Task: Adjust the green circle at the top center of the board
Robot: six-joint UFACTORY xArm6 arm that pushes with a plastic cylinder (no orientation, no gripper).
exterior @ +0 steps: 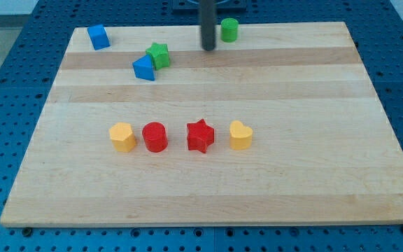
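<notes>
Green circle [229, 29] upright at board [369, 175] top edge, centre, slightly toward view's right. My tip [208, 48] just left of it and slightly below, narrow gap, not touching. No gripper on arm, plain rod only, nothing held.

Blue cube [99, 36] near top-left corner. Green star [158, 54] and blue triangle [144, 68] touching, left of tip, apart from it.

Row across board middle, left to right: yellow hexagon [122, 136], red cylinder [155, 136], red star [200, 135], yellow heart [241, 134].
</notes>
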